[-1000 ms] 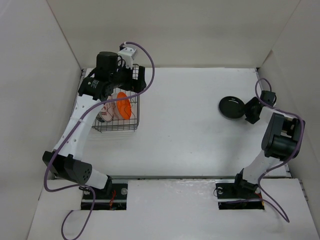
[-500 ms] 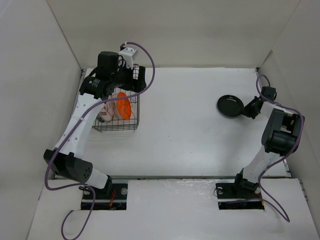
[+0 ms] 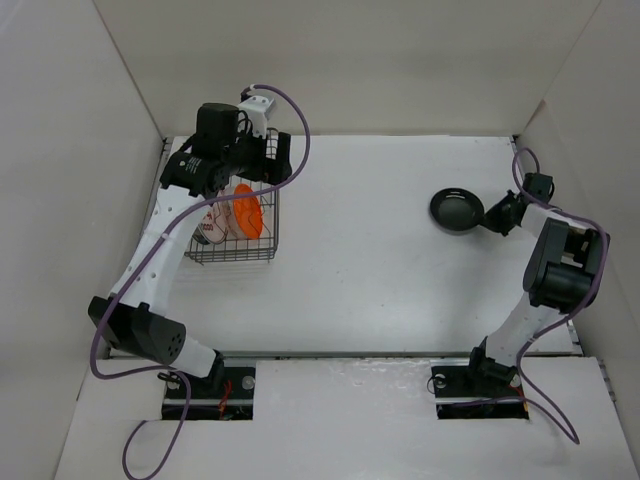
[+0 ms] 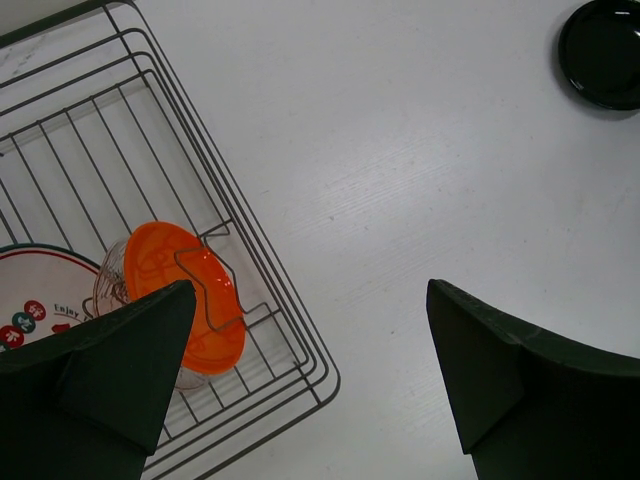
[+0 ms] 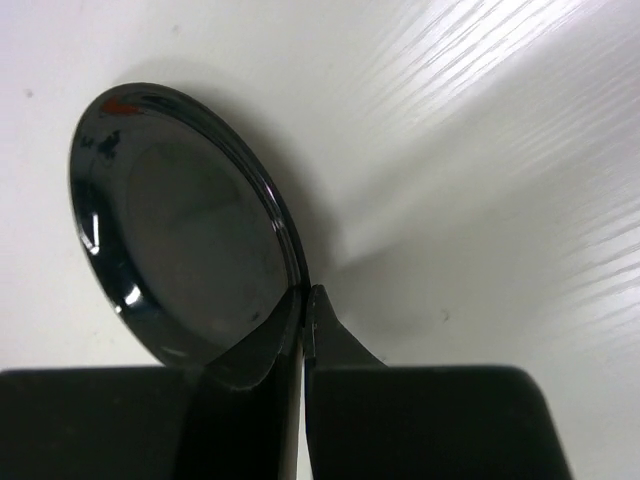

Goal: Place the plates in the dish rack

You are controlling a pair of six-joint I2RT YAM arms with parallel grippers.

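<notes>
Pinching black plate (image 5: 175,230) by its rim: right tool (image 5: 305,312).

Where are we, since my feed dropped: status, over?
Right gripper shut on black plate, at rim. Left gripper open at dish rack, orange plate already racked. Nothing between plate and rack.

A matte white worktop (image 3: 380,270) is enclosed by plain white panels: a back wall (image 3: 350,70), a left wall (image 3: 60,180) and a right wall (image 3: 600,110). A white ledge (image 3: 340,420) crosses the near edge. The light is even, the shadows soft. Up close the surface shows faint streaks.
</notes>
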